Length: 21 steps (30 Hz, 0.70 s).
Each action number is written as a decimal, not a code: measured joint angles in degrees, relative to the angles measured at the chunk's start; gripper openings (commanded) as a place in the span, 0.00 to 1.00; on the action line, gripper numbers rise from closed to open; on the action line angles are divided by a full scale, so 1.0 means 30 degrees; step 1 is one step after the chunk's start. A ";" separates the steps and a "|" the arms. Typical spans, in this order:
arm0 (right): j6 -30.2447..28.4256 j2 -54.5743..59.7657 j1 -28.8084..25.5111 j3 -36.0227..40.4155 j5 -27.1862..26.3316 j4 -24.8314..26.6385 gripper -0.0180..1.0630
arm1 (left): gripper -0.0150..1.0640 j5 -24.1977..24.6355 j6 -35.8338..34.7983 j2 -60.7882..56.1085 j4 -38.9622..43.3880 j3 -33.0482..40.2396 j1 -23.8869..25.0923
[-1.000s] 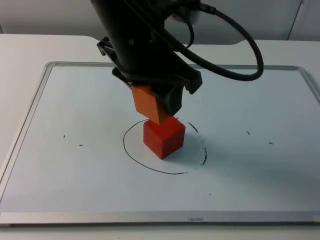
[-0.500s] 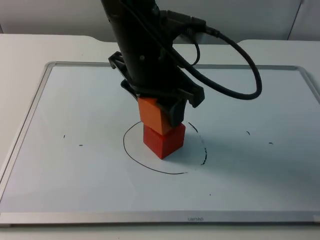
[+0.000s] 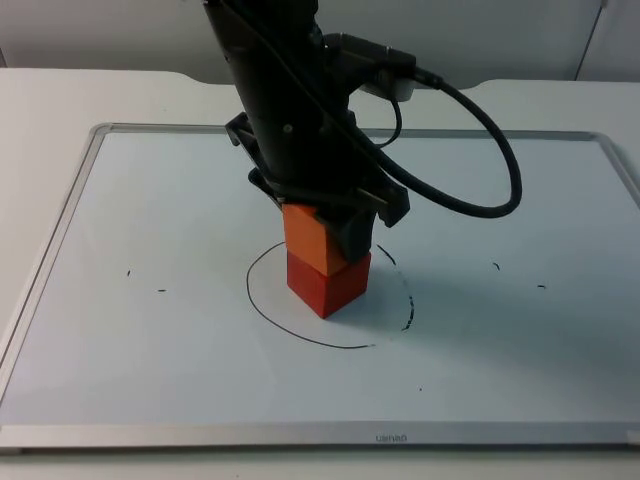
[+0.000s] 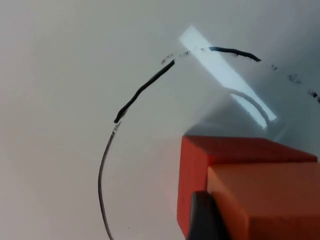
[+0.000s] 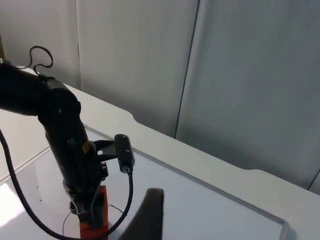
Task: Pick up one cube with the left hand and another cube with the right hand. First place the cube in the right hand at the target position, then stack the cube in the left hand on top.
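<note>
Left tool clamps orange cube atop red cube.

Bright, even light falls from overhead. The whiteboard carries a soft grey shadow toward 4 o'clock of the red cube. In the left wrist view a glare streak crosses it.

orange cube | red cube | white whiteboard | black circle

A white board with small black pen marks lies before a grey partition wall.
</note>
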 measured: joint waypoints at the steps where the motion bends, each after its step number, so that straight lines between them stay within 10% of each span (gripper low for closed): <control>1: 0.0000 0.0000 0.0000 0.0000 -0.0042 0.0000 0.82 | 0.01 0.0000 0.0043 0.0000 -0.0031 0.0000 0.0000; 8: 0.0000 0.0000 0.0000 0.0000 -0.0147 0.0000 0.82 | 0.04 0.0000 0.0043 0.0000 -0.0031 0.0000 0.0000; 16: 0.0000 0.0000 0.0000 0.0000 -0.0273 -0.0037 0.82 | 0.65 0.0347 0.0073 0.0029 -0.0203 -0.0044 0.0000; 21: 0.0000 0.0000 0.0000 0.0000 -0.0273 -0.0062 0.82 | 0.76 0.1043 0.0073 0.0076 -0.0621 -0.0044 0.0000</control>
